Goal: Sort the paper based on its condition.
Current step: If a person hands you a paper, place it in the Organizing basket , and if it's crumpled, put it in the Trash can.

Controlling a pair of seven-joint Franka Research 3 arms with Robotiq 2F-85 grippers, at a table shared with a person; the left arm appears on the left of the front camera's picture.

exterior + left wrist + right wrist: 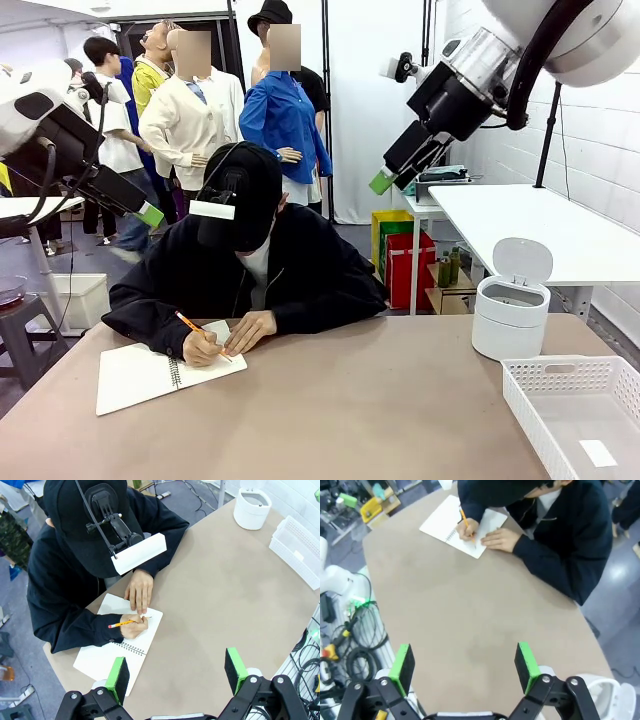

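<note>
At the far left of the desk (380,400), in front of the seated person, lies an open spiral-bound notebook (150,373) with blank white pages, its wire spine running between the two leaves. The person's right hand (203,349) rests on the right-hand page and grips an orange pencil (190,324), tip on the paper; the person's left hand (250,330) lies flat on the same page just beside it. The person wears a black cap and a dark top and leans low over the page.

Toward the right edge of the desk stands a small white bin (511,305), its round lid tipped up. Nearer the robot, at the right corner, sits a white perforated plastic basket (575,415) with a small white slip on its floor.

Both robot hands hang high above the desk, well apart from the notebook. The left hand (177,672) has its green-padded fingers spread wide with nothing between them, looking down on the notebook's near edge. The right hand (465,662) likewise stands wide apart and holds nothing, over bare desk.
</note>
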